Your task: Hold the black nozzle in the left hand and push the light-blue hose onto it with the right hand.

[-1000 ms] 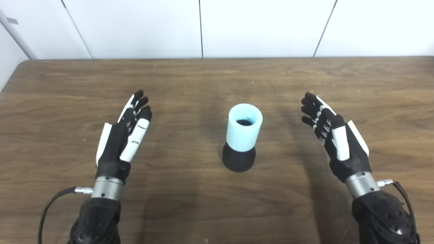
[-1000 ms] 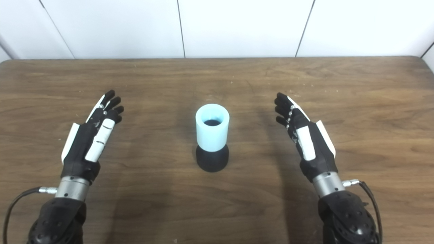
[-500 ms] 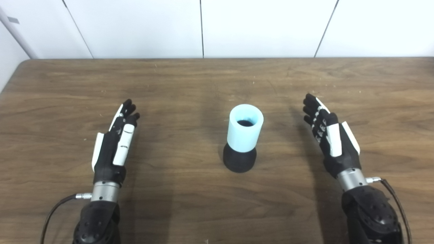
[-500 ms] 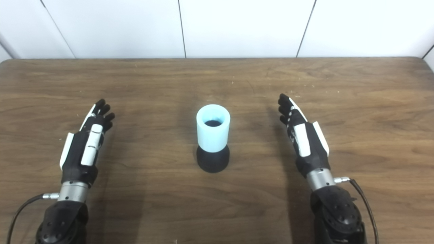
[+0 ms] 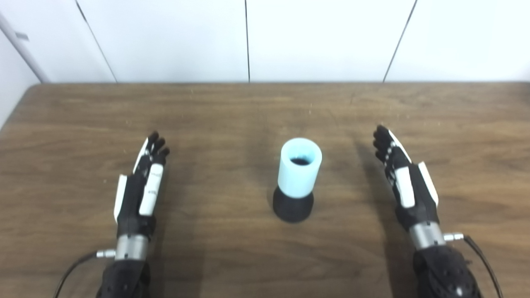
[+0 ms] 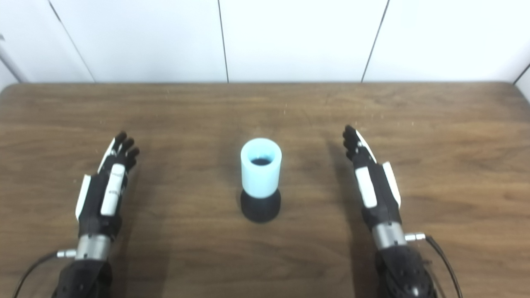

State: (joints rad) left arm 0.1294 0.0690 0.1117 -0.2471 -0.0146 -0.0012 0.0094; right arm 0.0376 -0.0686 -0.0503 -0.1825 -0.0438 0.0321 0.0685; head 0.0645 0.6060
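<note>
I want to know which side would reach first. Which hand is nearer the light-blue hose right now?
Right, slightly. The right hand is open off the right side of the light-blue hose; the left hand is open farther off its left side. Neither touches it.

Both arms came in from the bottom edge, one at each side, forearms black with a silver cuff at each wrist and a thin cable running off near each cuff. The left hand (image 5: 140,194) was held edge-on, thumb side up, its fingers (image 5: 155,145) stretched forward and close together, gripping nothing. The right hand (image 5: 408,188) mirrored it, also edge-on and empty, its fingers (image 5: 383,142) extended forward and leaning slightly inward. The two hands were well apart, palms turned toward each other, at about the same depth in the view
</note>
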